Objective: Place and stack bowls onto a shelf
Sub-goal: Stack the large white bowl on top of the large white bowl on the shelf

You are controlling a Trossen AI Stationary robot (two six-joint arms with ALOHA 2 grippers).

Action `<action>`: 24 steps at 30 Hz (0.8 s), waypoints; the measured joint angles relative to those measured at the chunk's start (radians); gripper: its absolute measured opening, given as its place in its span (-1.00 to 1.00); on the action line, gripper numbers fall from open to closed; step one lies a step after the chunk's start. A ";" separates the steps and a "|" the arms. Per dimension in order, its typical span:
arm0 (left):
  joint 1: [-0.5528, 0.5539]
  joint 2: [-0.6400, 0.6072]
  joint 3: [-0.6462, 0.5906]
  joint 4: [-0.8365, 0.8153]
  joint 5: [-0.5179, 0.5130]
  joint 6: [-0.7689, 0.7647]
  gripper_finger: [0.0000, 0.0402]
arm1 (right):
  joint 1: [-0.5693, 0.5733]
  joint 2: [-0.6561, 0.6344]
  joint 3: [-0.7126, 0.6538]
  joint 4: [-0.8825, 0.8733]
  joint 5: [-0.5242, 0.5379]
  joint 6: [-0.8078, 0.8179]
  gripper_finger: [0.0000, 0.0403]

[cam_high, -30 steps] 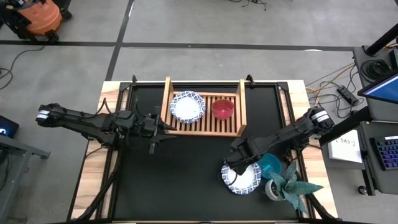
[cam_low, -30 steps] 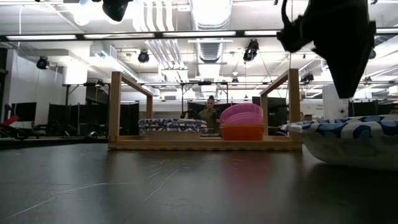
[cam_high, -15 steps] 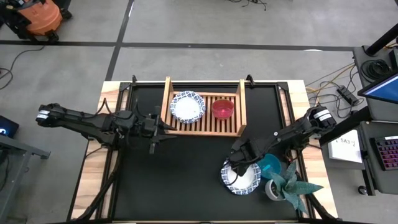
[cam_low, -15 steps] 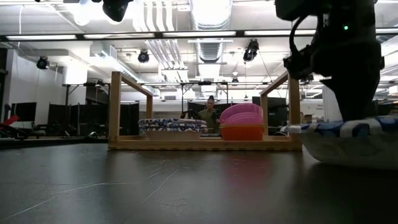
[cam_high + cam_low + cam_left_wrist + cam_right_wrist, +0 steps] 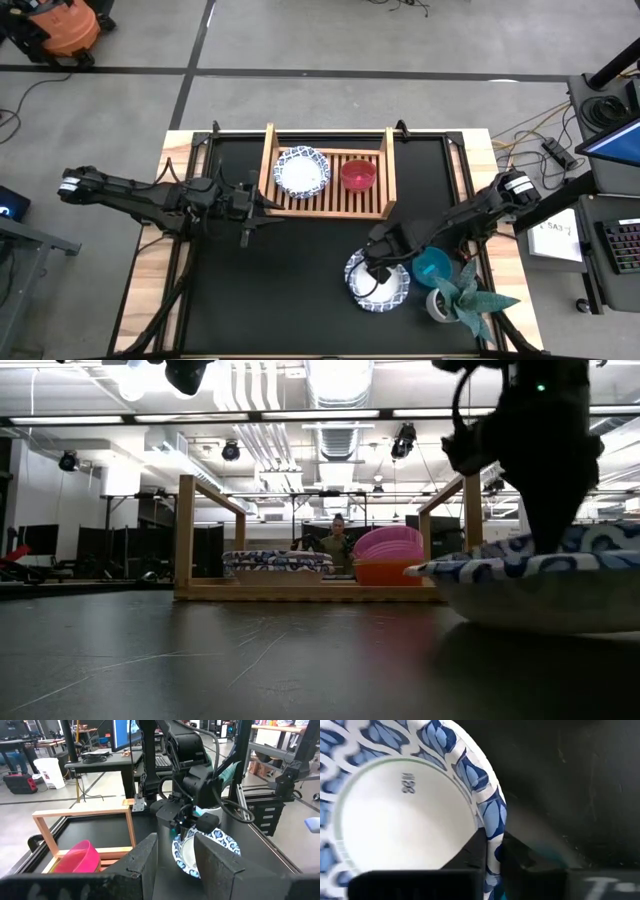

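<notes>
The wooden shelf [image 5: 326, 204] stands at the table's far middle. On its slats rest a blue-patterned bowl [image 5: 302, 172] and a pink bowl [image 5: 388, 544] nested in an orange one [image 5: 390, 572]. Another blue-patterned bowl [image 5: 378, 286] is at the near right, with my right gripper [image 5: 378, 266] shut on its rim. A teal bowl [image 5: 435, 266] sits just to its right. My left gripper [image 5: 250, 206] hovers open just left of the shelf, with nothing between its fingers [image 5: 175, 855]. My right gripper pinches the patterned bowl's rim [image 5: 494, 827] on its far side, one finger [image 5: 475, 851] inside the bowl and the other [image 5: 516, 856] outside. The fingers come from above, slanting in from the table's right. The bowl [image 5: 525, 585] sits tilted, its gripped side higher.
A small pot with a spiky teal-green plant [image 5: 462, 296] stands at the near right corner, close to the teal bowl. The shelf's two raised side rails [image 5: 185, 530] stand at its ends. The black mat [image 5: 270, 290] lies bare at the near left. A person [image 5: 338, 540] shows far behind the table.
My right gripper has come down onto the near-right patterned bowl and shut on its rim. The bowl has shifted toward the table's left edge and has tipped, its gripped side up.
</notes>
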 joint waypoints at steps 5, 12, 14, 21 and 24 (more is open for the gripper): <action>0.000 -0.007 0.000 0.004 -0.022 0.009 -0.45 | -0.010 0.000 0.083 -0.003 -0.001 -0.003 -0.93; 0.000 -0.093 0.000 -0.021 -0.128 0.019 -0.45 | -0.068 0.000 0.270 0.000 0.047 -0.110 -0.94; 0.000 -0.128 0.000 -0.033 -0.132 0.019 -0.45 | -0.101 0.000 0.319 -0.001 0.083 -0.159 -0.94; 0.000 -0.228 0.000 -0.082 -0.134 0.019 -0.45 | -0.273 -0.001 0.430 0.004 0.216 -0.351 -0.94; 0.000 -0.247 0.000 -0.096 -0.134 0.019 -0.45 | -0.362 -0.001 0.446 0.047 0.257 -0.434 -0.94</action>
